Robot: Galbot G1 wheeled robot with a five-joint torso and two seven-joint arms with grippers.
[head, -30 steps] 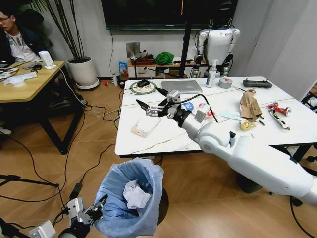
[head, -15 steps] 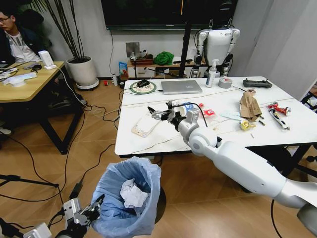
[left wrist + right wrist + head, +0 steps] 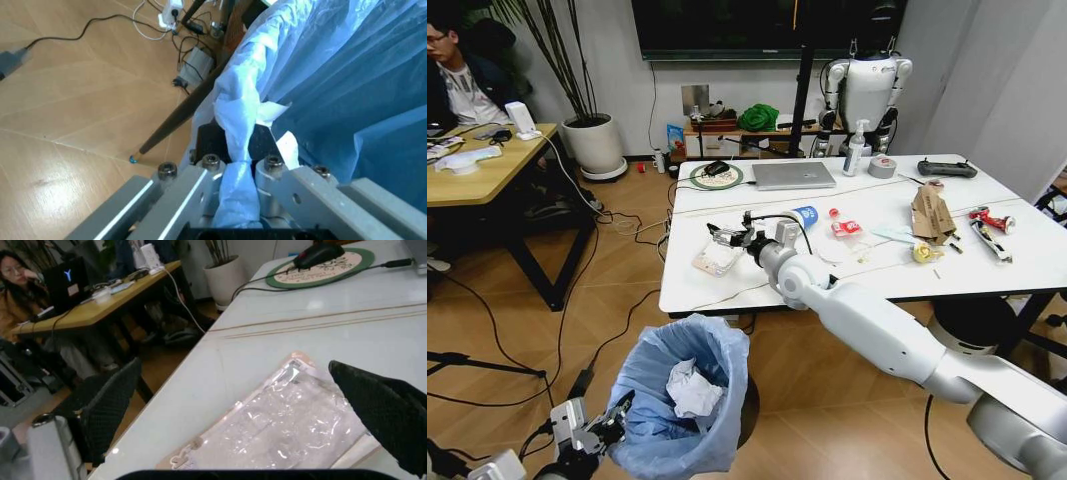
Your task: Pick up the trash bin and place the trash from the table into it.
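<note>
At lower left of the head view, the trash bin (image 3: 682,400) is gripped by its blue liner in the left hand (image 3: 602,432). Mid-frame, the right hand (image 3: 724,237) is held spread above the flat packet (image 3: 717,257) at the white desk's (image 3: 757,280) left edge.

Light-blue crinkly trash bin (image 3: 685,400) liner, glossy white table (image 3: 757,268), clear peach-edged flat packet (image 3: 718,257), blue-white paper cup (image 3: 805,215)

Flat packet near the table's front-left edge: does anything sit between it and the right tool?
Nothing visible does. The right tool hangs open right over the flat packet, with bare table around it; the paper cup lies behind.
</note>
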